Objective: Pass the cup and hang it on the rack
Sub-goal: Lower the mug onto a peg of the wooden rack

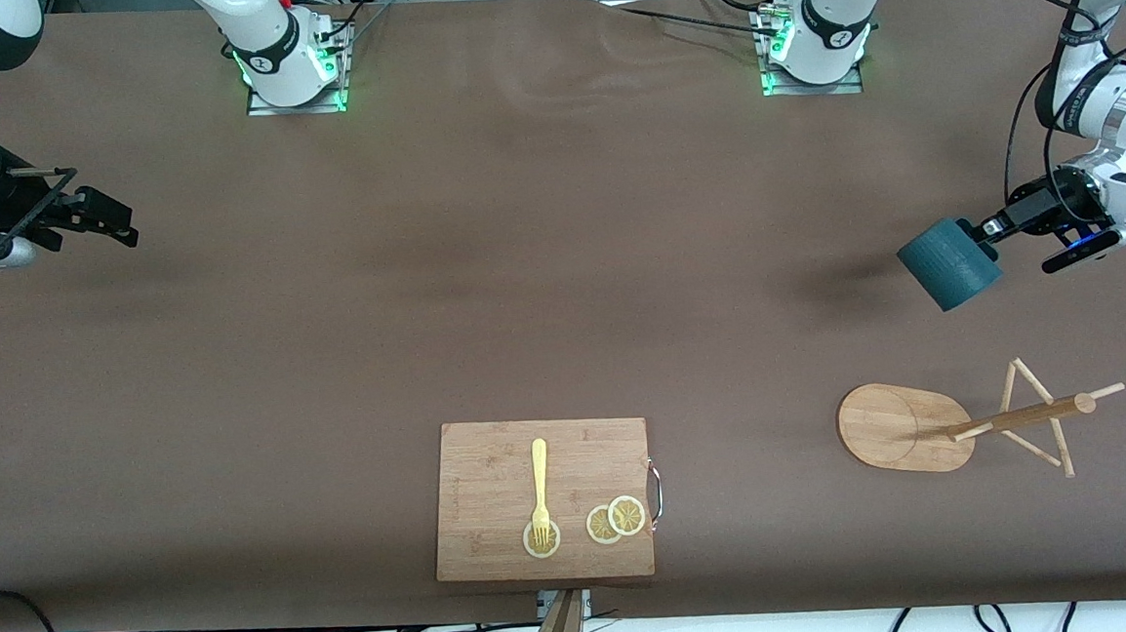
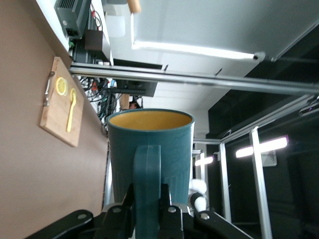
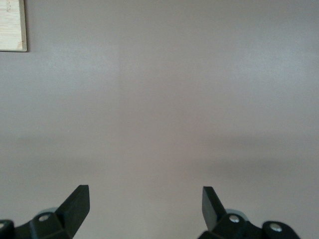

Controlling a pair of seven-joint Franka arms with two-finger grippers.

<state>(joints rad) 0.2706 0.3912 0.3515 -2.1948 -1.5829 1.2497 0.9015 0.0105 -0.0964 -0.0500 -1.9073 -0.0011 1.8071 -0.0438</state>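
The dark teal ribbed cup (image 1: 949, 263) hangs tilted in the air over the table toward the left arm's end. My left gripper (image 1: 993, 228) is shut on it. In the left wrist view its fingers (image 2: 123, 198) clamp the cup's side handle (image 2: 147, 169), and the yellow inside shows at the cup's (image 2: 149, 144) rim. The wooden rack (image 1: 897, 427) stands on its oval base nearer the front camera than the cup's spot, its post and thin pegs (image 1: 1033, 412) free. My right gripper (image 1: 118, 226) waits open over bare table at the right arm's end, with nothing between its fingers (image 3: 75, 204).
A bamboo cutting board (image 1: 496, 496) lies at the table's front edge, midway along it, and carries a yellow fork (image 1: 540, 483) and lemon slices (image 1: 615, 520). The board also shows in the left wrist view (image 2: 60, 107) and, as a corner, in the right wrist view (image 3: 12, 25).
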